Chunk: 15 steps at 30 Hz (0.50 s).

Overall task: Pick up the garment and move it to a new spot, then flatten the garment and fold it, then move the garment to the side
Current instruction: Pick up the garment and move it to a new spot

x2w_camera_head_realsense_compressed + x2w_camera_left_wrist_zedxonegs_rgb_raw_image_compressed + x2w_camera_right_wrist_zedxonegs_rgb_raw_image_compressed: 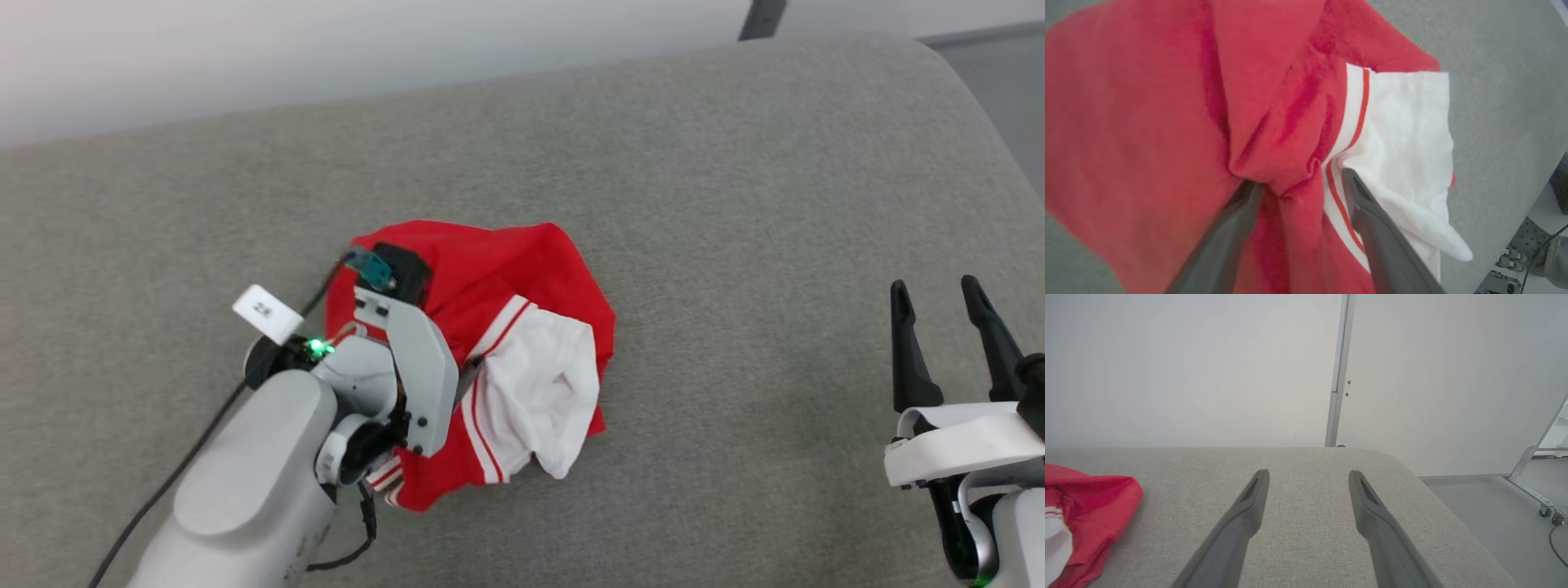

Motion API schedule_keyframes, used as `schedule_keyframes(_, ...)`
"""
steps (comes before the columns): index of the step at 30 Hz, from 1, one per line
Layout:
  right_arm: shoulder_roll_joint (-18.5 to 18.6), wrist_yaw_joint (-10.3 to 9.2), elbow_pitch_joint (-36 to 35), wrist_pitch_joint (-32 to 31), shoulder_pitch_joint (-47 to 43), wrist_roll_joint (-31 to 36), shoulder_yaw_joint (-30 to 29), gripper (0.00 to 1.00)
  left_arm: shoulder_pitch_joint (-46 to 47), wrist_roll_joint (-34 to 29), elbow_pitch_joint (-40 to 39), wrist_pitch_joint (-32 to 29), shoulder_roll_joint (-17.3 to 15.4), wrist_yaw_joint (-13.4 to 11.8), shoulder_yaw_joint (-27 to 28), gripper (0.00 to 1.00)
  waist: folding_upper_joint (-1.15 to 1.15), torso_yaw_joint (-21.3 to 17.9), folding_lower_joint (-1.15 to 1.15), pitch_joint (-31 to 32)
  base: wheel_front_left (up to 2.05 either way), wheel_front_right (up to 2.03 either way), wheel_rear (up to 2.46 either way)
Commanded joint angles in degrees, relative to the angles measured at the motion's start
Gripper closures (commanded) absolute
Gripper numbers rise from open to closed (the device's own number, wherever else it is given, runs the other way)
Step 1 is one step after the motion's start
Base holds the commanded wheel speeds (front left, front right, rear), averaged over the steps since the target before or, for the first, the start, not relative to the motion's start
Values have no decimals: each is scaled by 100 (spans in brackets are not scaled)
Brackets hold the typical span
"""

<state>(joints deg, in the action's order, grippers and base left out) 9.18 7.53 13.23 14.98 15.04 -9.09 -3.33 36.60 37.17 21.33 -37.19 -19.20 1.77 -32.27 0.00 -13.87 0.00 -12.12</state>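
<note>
Lying crumpled on the grey padded tabletop (735, 204), the bright red, white-sleeved fabric garment (506, 269) is straddled by the open left claw (1302, 179); the right claw (933, 287) is open, well apart. A thinly pinched fold could slip.

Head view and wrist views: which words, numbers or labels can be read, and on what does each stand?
"28", small and uncertain: on the white tag near the wrist of the left arm.
The garment: no readable print or label can be seen on it.
</note>
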Motion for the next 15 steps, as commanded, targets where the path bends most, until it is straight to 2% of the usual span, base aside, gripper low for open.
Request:
schedule_keyframes(1,42,-8,7,29,24,-12,-15,0,36,61,-65,41,-5,8,49,0,0,142,0,118,0,0,0)
schedule_keyframes(8,121,-8,20,29,-116,12,-29,0,-107,197,-555,318,-179,-1,285,0,0,489,0,414,0,0,0)
schedule_keyframes(15,229,-8,79,19,-257,-18,0,0,-446,290,-919,959,-511,-22,722,0,0,834,0,735,0,0,0)
